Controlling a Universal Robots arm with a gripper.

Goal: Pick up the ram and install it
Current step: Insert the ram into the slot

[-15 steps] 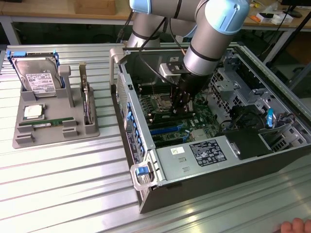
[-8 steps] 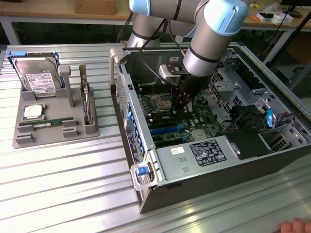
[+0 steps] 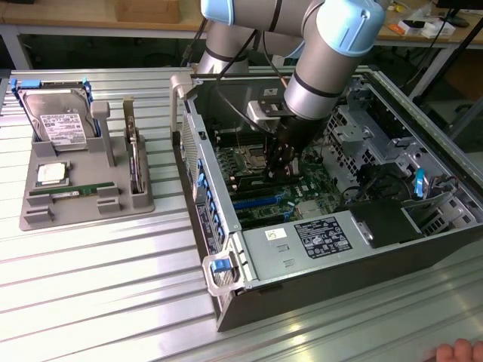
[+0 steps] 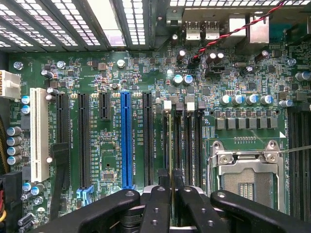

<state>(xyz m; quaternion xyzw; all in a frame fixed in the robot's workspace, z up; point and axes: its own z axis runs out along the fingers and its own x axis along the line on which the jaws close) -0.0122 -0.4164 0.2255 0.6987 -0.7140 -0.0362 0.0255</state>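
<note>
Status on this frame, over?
Jaws shut, gripper low over motherboard memory slots. Green ram stick lying in grey tray. Person's hand at table edge, clear of case.

**Claw poised over computer board**

The claw (image 4: 172,187), its fingers drawn close together, hangs above the black memory slots (image 4: 187,136) of a green circuit board (image 4: 97,77). A metal-framed processor socket (image 4: 245,177) lies just beside them. A blue slot (image 4: 126,141) stands between black ones, with a white slot (image 4: 39,133) beyond.

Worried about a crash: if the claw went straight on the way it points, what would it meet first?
Probably the memory slots on the motherboard, beside the processor socket: the claw points down at them. The gap left is hard to judge.
</note>
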